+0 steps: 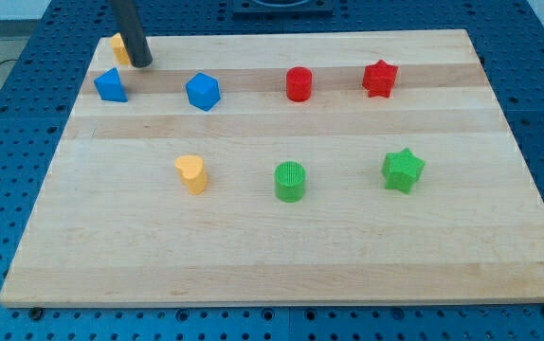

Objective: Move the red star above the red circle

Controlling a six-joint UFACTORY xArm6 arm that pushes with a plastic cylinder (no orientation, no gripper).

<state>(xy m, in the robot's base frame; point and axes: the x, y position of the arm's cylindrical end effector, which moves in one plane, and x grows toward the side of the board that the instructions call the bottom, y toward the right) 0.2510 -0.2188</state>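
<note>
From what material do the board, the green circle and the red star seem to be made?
The board looks like pale wood with a smooth finish: lengthwise grain and joined strips show. The green circle seems moulded or printed plastic, matte, with fine ridges across its top. The red star also looks like matte plastic, of one even colour; its surface is too small to tell finer texture.
</note>
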